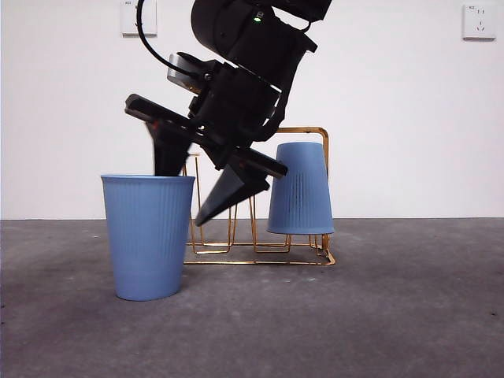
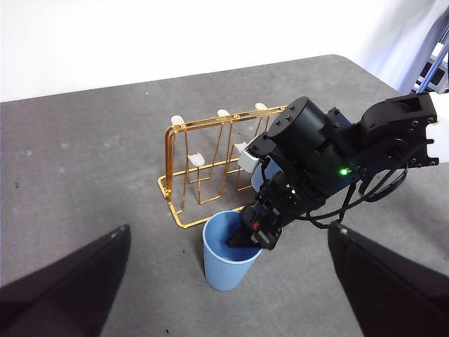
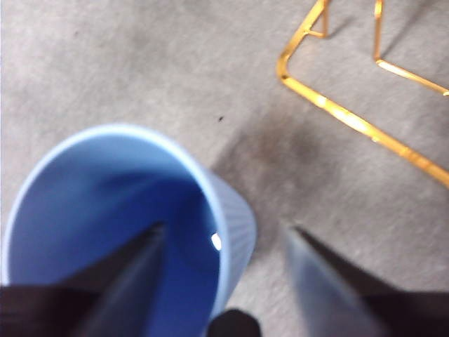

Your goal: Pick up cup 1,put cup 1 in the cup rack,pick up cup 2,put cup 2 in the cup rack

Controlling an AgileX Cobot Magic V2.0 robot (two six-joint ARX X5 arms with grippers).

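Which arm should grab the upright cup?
Right. The right tool straddles the upright blue cup's wall, one jaw inside, one outside, open. The left tool is held back, well above the table.

- Upright blue ribbed cup (image 1: pixel 148 236), mouth up, on the table at the rack's 8 o'clock.
- Second blue cup (image 1: pixel 300 189) inverted on the gold wire cup rack (image 1: pixel 260 256).

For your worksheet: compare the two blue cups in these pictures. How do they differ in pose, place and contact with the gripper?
The near cup stands upright, mouth up, on the table; the far cup is upside down on the cup rack. The right gripper has its open jaws astride the near cup's rim, one jaw inside it; nothing grips the far cup. Both are blue, ribbed and tapered.
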